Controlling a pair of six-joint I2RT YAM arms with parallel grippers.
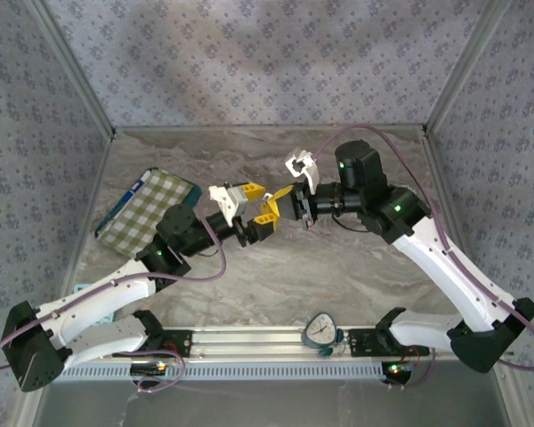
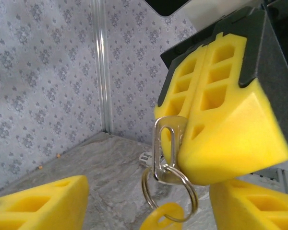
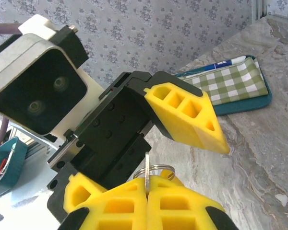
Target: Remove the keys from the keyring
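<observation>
We saw the right hand [image 2: 185,143] pinching the keyring [image 2: 172,186] by its silver clip [image 2: 164,136], the left hand [image 1: 256,205] spread either side.

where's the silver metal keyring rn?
Left wrist view, low centre: the silver metal keyring hangs mid-air from the shut yellow pads of the right gripper, between the open fingers of the left gripper, above the marble table.
</observation>
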